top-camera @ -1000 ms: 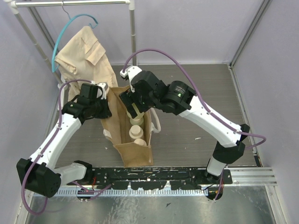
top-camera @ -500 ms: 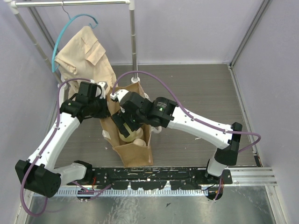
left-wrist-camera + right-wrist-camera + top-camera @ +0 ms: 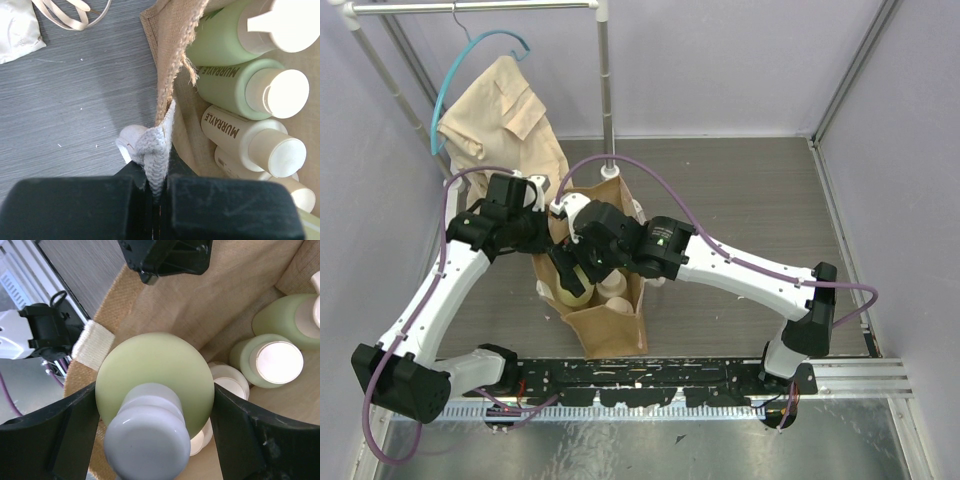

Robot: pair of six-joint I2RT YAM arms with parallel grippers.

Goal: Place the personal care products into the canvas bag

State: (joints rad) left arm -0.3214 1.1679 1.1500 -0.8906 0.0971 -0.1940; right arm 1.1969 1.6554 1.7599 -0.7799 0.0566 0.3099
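Bottles fill most of the canvas bag (image 3: 610, 325), which stands upright near the middle of the table (image 3: 750, 200), just in front of the arm bases. The left wrist view counts four inside, standing packed together cap-up: two green bottles (image 3: 232, 80) on the far side and two beige bottles (image 3: 235, 132) on the near side. The fifth, an olive-green bottle (image 3: 155, 370), is clamped across its body between the two fingers of the right gripper (image 3: 156, 412), which are spread only as wide as the bottle. Its pale cap points back at the wrist camera. It hangs over the near-left part of the bag's mouth, inside the line of the rim, though how deep it sits I cannot tell. The left gripper (image 3: 157, 187) is pinched tight on the whitish strap (image 3: 152, 150) at the bag's left wall, holding that side out so the mouth gapes. By my reading the task is nearly finished: four products are in, and what remains is to lower this last one beside the others, let it go and lift the right arm clear. No other bottle shows on the table in the top view.
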